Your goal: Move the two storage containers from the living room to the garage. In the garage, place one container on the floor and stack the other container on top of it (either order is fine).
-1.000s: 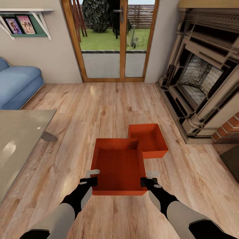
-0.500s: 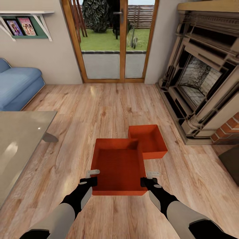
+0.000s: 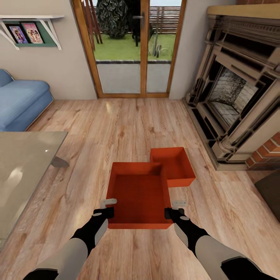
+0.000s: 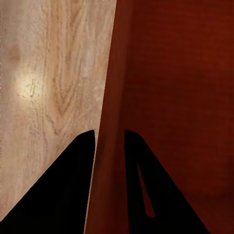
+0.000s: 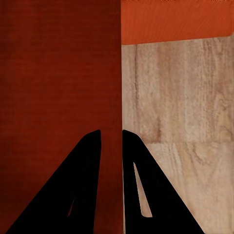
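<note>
Head view: the nearer orange-red rectangular thin-walled storage bin (image 3: 139,194) sat directly ahead of the robot, on or just above the light wood-plank living-room floor (image 3: 116,128); I couldn't tell if it was lifted. Its long axis ran away from the robot, its near short wall towards the trunk. The left gripper (image 3: 104,208) was at the bin's near left corner and the right gripper (image 3: 174,208) at the near right corner, one arm per long side, both about equally near. The second, alike orange-red bin (image 3: 177,163) lay on the floor at the first bin's far right corner, touching or overlapping it, towards the ornate stone fireplace (image 3: 237,93). The grey glass-topped bench (image 3: 23,163) stood well apart on the left; it carried neither bin.

Left wrist view: the two dark fingers (image 4: 73,180) straddled the bin's thin left wall, one finger outside over wood, the other inside over the red bottom. Jaws nearly closed, w/ only the wall between them, so clamped on that wall.

Right wrist view: same on the opp. side; its fingers (image 5: 83,180) stood either side of the right wall, w/ a narrow gap, pinching it. The second bin's edge showed beyond.

Judgement: w/ both walls gripped symmetrically, the next move prob. turns on carrying it level, w/out catching the neighbour.
</note>
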Controlling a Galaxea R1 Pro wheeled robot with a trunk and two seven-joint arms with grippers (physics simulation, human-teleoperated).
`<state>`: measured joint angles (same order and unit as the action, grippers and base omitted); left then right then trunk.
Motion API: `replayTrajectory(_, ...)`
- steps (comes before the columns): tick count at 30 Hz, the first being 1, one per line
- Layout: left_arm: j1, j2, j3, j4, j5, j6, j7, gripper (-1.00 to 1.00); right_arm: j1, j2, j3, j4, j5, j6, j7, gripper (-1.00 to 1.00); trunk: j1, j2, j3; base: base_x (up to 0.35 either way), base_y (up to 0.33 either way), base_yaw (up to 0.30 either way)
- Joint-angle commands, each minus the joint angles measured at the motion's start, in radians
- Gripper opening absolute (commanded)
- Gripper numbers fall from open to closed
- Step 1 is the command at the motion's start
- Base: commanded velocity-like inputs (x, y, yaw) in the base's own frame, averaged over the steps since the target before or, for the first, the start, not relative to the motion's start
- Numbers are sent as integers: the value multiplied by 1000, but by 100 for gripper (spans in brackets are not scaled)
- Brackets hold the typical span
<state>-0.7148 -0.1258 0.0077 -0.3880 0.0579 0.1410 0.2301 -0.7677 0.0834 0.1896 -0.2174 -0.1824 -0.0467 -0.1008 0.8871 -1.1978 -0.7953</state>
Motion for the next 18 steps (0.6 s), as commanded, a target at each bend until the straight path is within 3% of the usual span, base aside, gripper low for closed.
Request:
replayTrajectory(1, 0, 29, 1, -3, -1, 6, 8, -100, -1, -7, -4, 1, -11, -4, -7, -100, -4, 7, 3, 0, 0, 0)
replayTrajectory(18, 0, 28, 2, -3, -1, 9, 9, -100, -1, -7, -2, 1, -10, -5, -7, -100, -69, 126, 56, 0, 0, 0)
